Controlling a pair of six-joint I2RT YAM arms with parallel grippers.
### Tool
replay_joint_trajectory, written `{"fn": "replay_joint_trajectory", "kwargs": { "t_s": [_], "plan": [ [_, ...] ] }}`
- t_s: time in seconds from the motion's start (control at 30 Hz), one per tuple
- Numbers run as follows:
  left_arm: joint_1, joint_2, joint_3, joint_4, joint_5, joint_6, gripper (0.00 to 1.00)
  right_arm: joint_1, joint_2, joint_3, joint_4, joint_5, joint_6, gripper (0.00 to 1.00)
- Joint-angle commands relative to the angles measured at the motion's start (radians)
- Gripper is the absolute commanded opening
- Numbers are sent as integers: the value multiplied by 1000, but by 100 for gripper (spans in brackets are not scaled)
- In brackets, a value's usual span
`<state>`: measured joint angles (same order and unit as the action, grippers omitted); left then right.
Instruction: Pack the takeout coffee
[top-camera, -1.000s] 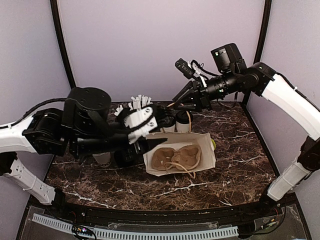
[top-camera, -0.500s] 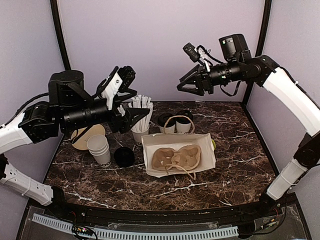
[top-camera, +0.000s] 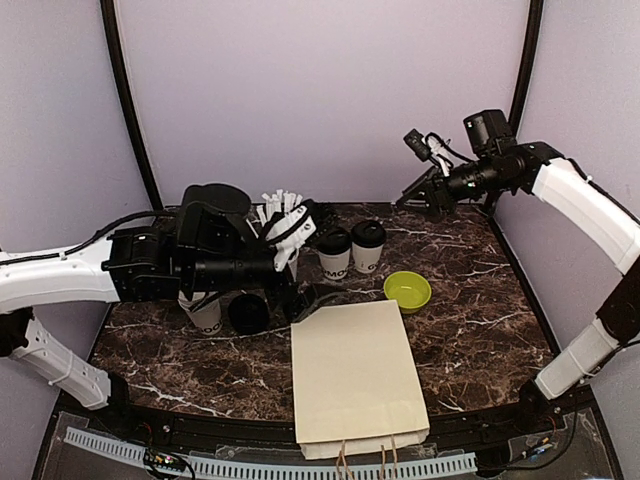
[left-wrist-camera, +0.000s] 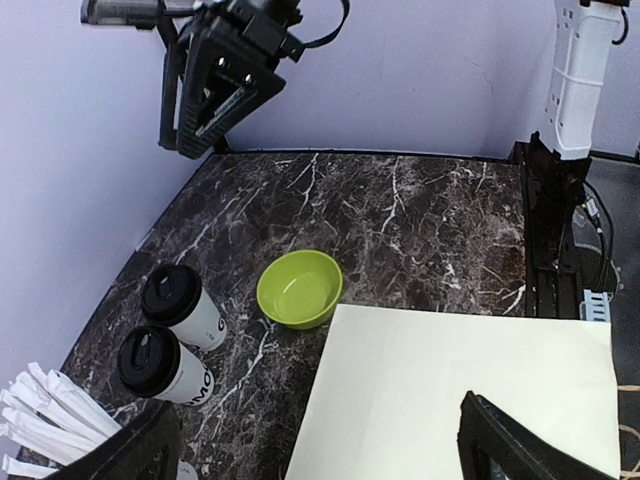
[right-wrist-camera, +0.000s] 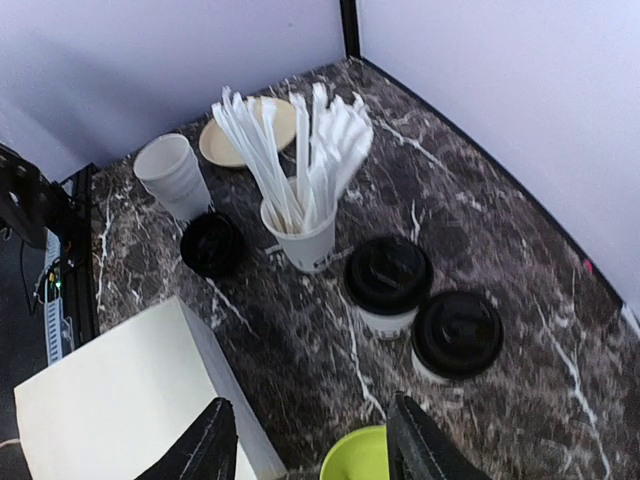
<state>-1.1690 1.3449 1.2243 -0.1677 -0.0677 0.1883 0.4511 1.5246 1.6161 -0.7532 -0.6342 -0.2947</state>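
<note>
Two takeout coffee cups, white with black lids, stand side by side at the back of the table; they also show in the left wrist view and the right wrist view. My left gripper is wide open just left of them, over the corner of a flat cream paper bag. My right gripper hangs high at the back right, open, holding nothing.
A lime green bowl sits right of the bag's far corner. A white cup of straws, a stack of lidless cups, a loose black lid and a tan plate crowd the back left.
The bag that lay open mid-table with a carrier in it now lies flat nearer the front edge, uncovering the bowl. My left gripper opened wide and dropped lower. The right arm drew back right.
</note>
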Motion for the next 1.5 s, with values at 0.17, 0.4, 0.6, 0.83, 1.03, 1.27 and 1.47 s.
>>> {"fn": "replay_joint_trajectory", "kwargs": {
  "t_s": [0.17,0.4,0.6,0.83,1.03,1.27,1.47],
  "plan": [
    [-513,-26,-31,-211,-370,116,98,-118,-170,-282,55,-3,-60,52],
    [-722,94,-165,-37,-482,188,95,-118,-217,-340,97,-39,-11,52],
    [-738,160,-191,6,-327,224,87,-118,-226,-328,71,-54,-14,53],
    [-727,274,-161,78,-433,323,74,-120,-267,-344,67,-67,-3,52],
    [-700,304,-154,151,-401,404,47,-119,-291,-319,7,-62,-22,51],
    [-619,242,-95,164,-397,350,1,-119,-311,-250,-64,-92,-41,43],
    [-473,123,-12,203,-420,335,0,-118,-359,-149,-137,-181,-88,42]
  ]
}}
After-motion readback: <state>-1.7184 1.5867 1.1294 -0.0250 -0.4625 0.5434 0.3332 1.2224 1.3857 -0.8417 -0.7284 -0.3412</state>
